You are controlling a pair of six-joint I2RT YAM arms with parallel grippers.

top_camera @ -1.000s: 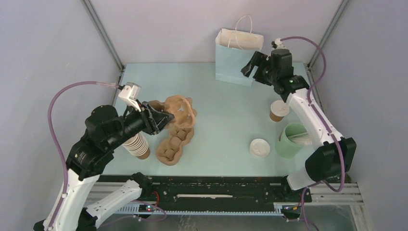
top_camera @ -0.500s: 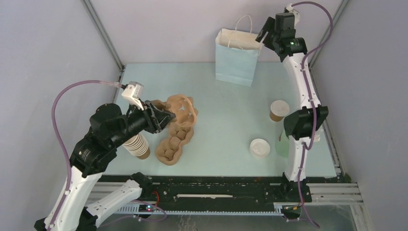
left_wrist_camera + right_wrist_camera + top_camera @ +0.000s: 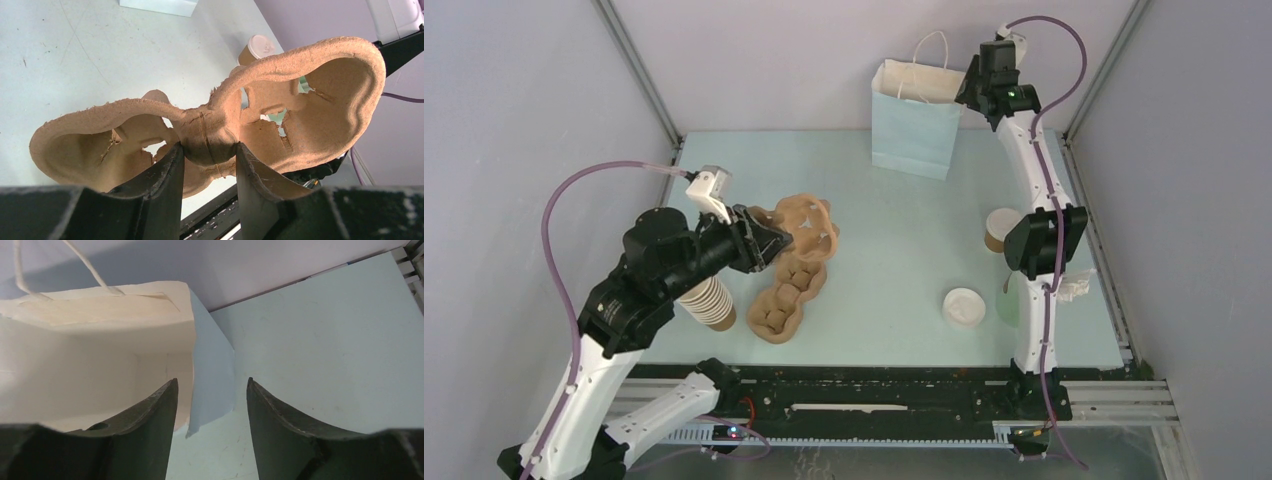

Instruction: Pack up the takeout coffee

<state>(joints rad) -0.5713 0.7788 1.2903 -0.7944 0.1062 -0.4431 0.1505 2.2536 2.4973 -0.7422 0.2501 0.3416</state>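
The pale table (image 3: pixel 894 200) runs under both arms, its near edge cut off by the black rail. At the back stands a light blue paper bag (image 3: pixel 914 125), open-topped, and its floor cannot be made out. The right gripper (image 3: pixel 211 385) hangs at its right top corner, fingers apart astride the corner fold. I cannot tell whether either one touches the paper. The left gripper (image 3: pixel 208 146) is clamped on the narrow middle of a brown pulp carrier (image 3: pixel 809 220) held up off the table. A second carrier (image 3: pixel 782 300) lies flat just below it. A pale green cup (image 3: pixel 1009 308) is mostly hidden behind the right arm. A stack of brown cups (image 3: pixel 712 300) sits half under the left arm. The takeout coffee (image 3: pixel 998 230) stands upright on the right side, its edge hidden by the arm's elbow, and a loose white lid (image 3: pixel 964 306) lies nearer.
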